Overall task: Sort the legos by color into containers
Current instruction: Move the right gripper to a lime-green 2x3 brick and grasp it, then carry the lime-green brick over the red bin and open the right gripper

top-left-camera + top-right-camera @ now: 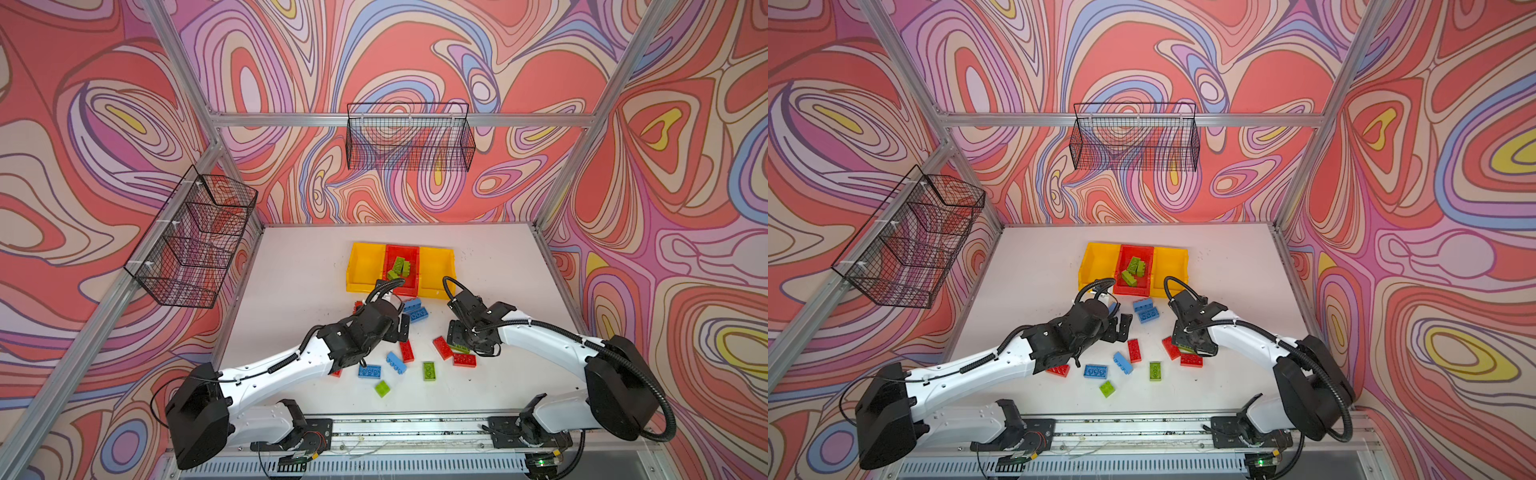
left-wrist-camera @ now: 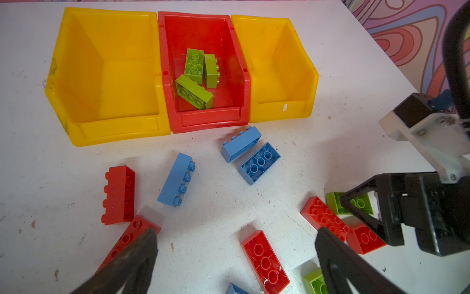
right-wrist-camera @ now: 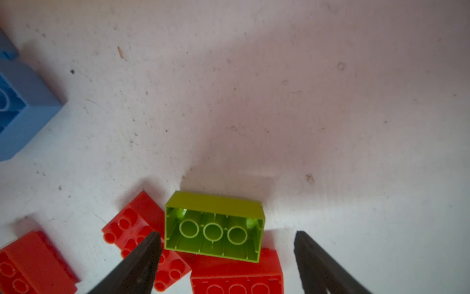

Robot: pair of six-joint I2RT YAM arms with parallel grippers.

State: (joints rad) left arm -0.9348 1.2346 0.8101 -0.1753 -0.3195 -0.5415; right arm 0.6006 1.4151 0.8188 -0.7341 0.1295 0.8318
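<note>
Three joined containers stand at the table's back: a yellow bin (image 2: 84, 84), a red bin (image 2: 203, 28) and another yellow bin (image 2: 300, 68). Three lime green legos (image 2: 195, 76) lie in the red bin; both yellow ones are empty. Red, blue and green legos (image 1: 395, 362) are scattered in front. My left gripper (image 2: 236, 234) is open above an upturned red lego (image 2: 264, 259), holding nothing. My right gripper (image 3: 227, 236) is open, its tips on either side of an upturned green lego (image 3: 213, 226) that leans on red legos (image 3: 236, 277).
Two blue legos (image 1: 415, 309) lie just before the red bin, between the two arms. Black wire baskets hang on the back wall (image 1: 409, 137) and the left wall (image 1: 195, 241). Aluminium posts frame the table, and a rail (image 1: 415, 428) runs along its front.
</note>
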